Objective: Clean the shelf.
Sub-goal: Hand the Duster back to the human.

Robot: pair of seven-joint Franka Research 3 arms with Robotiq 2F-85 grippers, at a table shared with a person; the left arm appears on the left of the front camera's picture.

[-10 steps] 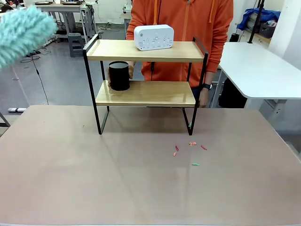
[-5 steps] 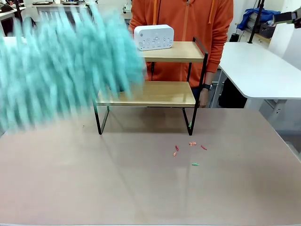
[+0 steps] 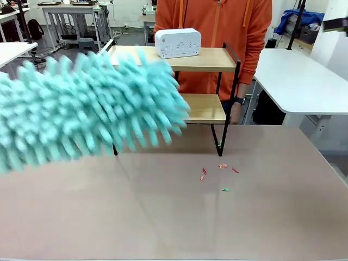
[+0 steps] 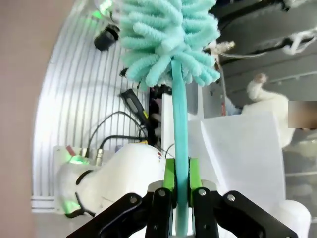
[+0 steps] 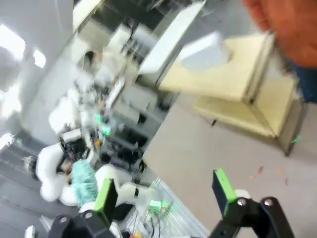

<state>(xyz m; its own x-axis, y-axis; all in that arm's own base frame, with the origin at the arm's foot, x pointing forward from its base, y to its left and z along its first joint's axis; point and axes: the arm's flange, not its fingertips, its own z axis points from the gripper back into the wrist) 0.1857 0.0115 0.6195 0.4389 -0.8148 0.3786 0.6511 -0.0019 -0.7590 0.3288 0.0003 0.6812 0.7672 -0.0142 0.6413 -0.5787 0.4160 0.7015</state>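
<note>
Item: shelf (image 3: 209,60), two wooden boards in a black frame, standing at the 12 o'clock end of my desk (image 3: 163,217). White box (image 3: 178,43) on its top board. Teal duster (image 3: 87,114), blurred, covering the shelf's 9 o'clock half. My left hand (image 4: 181,191) is clamped on the duster's handle. My right hand (image 5: 163,191) has its fingers wide apart, nothing between them. Coloured scraps (image 3: 220,174) on the desk just in front of the shelf. A person in orange (image 3: 217,22) stands behind it.
</note>
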